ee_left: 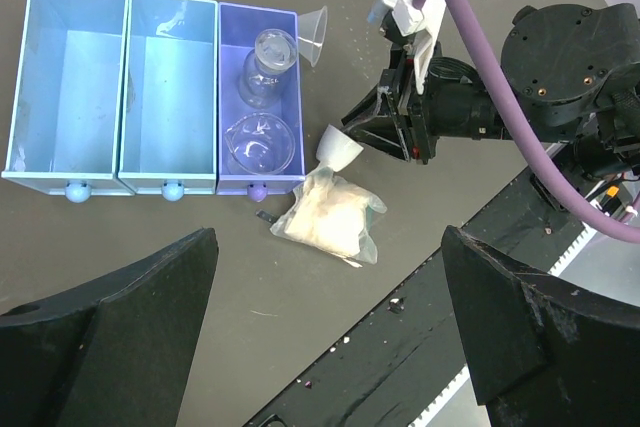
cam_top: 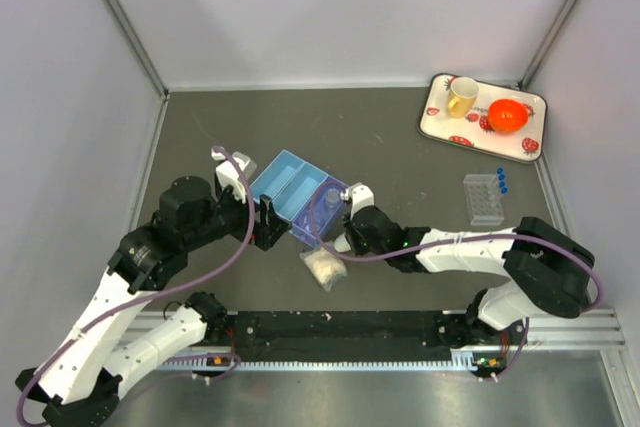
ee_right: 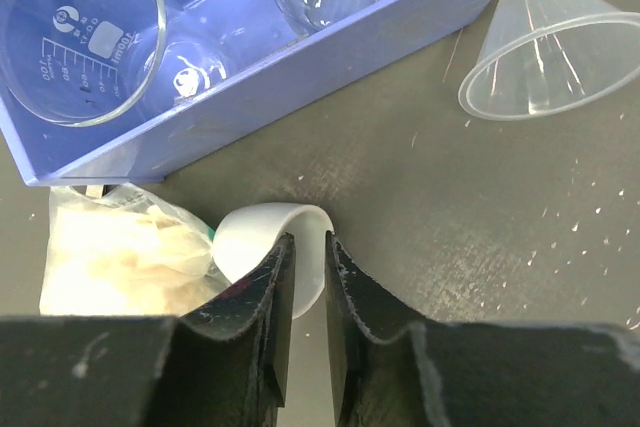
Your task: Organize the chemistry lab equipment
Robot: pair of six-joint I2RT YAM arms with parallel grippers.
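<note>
Right gripper [ee_right: 308, 243] at rim of small white cup [ee_right: 268, 225], jaws narrow, cup wall sitting between them. Cup resting on table, touching clear bag of white material [ee_right: 118, 252], just beside darker end compartment of blue tray [ee_left: 125, 67]. That compartment holding one clear beaker and one clear glass bottle. Clear funnel [ee_left: 312, 35] lying on its side near tray corner. Left gripper [cam_top: 270, 225] hovering wide open, holding nothing.

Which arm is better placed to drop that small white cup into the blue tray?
Right: the right pincer is at the white cup, beside the blue tray; the left pincer hangs open, empty.
</note>
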